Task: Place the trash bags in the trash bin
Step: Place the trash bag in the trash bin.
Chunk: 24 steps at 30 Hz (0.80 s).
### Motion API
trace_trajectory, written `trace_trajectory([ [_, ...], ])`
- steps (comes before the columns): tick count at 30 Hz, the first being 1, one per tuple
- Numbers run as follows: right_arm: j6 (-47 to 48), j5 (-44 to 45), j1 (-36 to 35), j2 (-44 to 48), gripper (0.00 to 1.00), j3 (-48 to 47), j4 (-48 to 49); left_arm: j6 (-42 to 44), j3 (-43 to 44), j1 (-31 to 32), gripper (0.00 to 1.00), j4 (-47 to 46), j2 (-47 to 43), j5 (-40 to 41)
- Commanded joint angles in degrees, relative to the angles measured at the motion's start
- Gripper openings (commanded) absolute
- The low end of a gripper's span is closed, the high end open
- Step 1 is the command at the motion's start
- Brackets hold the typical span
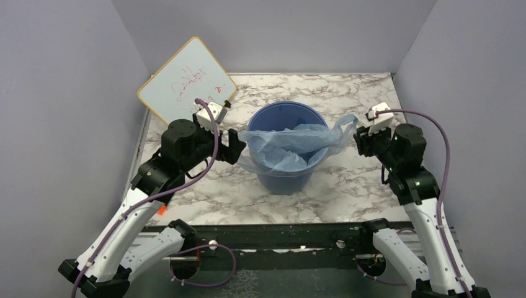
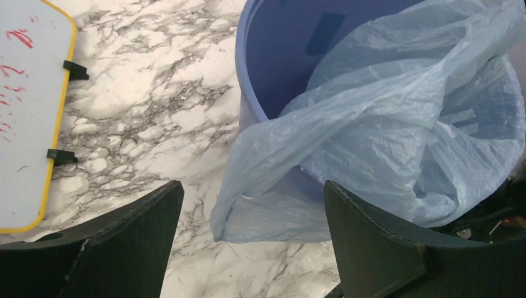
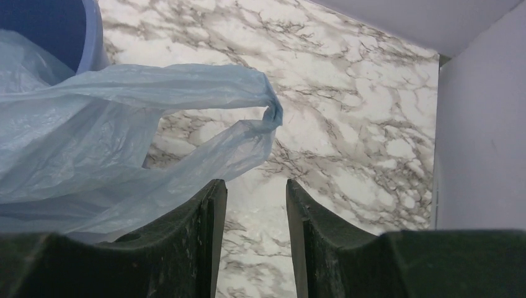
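The trash bag, thin, crinkled and light blue, lies partly inside the trash bin. Most of its bulk is bunched in the bin's mouth and the rest spills over the rim. The bin stands upright near the middle of the marble table. On the bin's left side a flap of the bag hangs down the outer wall toward the tabletop. On its right side a handle loop sticks out past the rim into the air. The left gripper sits high above the table just beside the bin's left wall with its jaws spread wide. In the left wrist view the hanging flap shows in the gap between the two fingers, and neither finger closes on it. The right gripper sits to the right of the bin with its jaws parted by a narrower gap that holds nothing. The handle loop hangs just beyond its fingertips, close but apart. A whiteboard with a yellow edge and red writing leans at the table's far left corner, well apart from the bin.
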<state>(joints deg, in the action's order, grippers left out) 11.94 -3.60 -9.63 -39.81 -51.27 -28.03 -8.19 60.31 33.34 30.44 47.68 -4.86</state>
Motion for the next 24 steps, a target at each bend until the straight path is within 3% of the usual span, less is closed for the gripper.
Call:
trace_trajectory([
  [1, 14.3, -6.9, 0.3, -3.7, 0.46, -3.4, 2.7, 6.0, 2.8, -0.2, 0.91, 2.2, -0.2, 3.1],
  [10, 32.0, -20.9, 0.3, -10.1, 0.52, -5.8, 2.1, 11.3, 5.8, -0.2, 0.94, 7.3, 6.2, -4.9],
  [16, 33.3, -24.4, 0.3, -10.9, 0.53, -6.4, 5.3, 13.6, 6.1, -0.2, 0.94, 7.1, 5.5, -8.0],
  [24, 37.3, -24.8, 0.3, -12.8, 0.50, -6.6, 2.8, 15.5, 7.2, -0.3, 0.77, 8.4, 9.9, -6.6],
])
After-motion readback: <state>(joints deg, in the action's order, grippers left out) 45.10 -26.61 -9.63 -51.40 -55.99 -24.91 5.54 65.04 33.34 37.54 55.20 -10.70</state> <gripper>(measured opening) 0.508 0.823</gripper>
